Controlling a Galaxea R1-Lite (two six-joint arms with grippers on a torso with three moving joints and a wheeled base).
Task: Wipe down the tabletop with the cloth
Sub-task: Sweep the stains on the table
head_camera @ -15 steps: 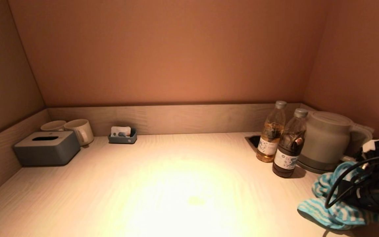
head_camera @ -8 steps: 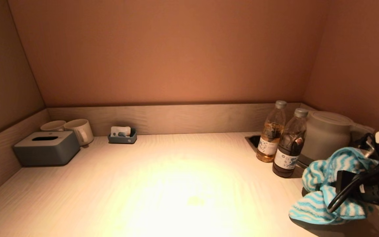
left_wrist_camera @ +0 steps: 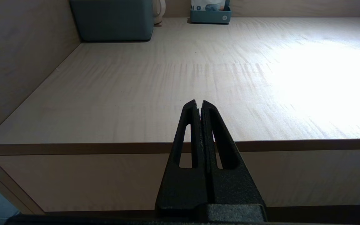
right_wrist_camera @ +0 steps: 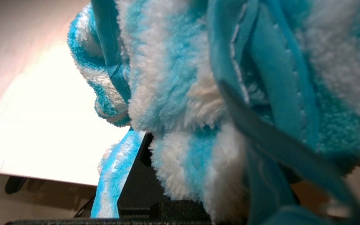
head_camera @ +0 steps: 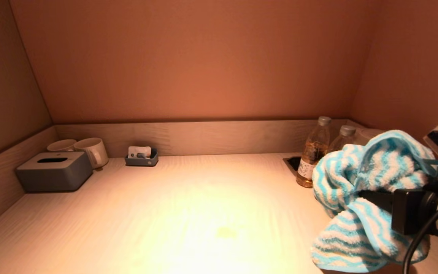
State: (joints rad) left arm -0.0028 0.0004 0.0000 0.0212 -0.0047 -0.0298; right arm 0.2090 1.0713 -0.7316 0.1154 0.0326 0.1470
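Cloth (head_camera: 367, 198), striped blue and white, hangs bunched from the right gripper (head_camera: 371, 199), which pinches it above the tabletop (head_camera: 188, 213), in front of the two bottles (head_camera: 314, 156). Left gripper (left_wrist_camera: 198, 104) hovers at the tabletop's front edge, fingers pressed together.

No readable text anywhere. The amber bottle (head_camera: 313, 153) has a pale label with a bluish print, lettering too small to make out. The second bottle (head_camera: 341, 139) shows only its cap and shoulder, label hidden behind the cloth (head_camera: 371, 198). The small blue tray (head_camera: 142, 156) by the back wall holds white packets with dark marks and has a tiny round emblem on its front, illegible in the head view and the left wrist view. Tissue box (head_camera: 53, 171) and mugs (head_camera: 91, 150) are plain.
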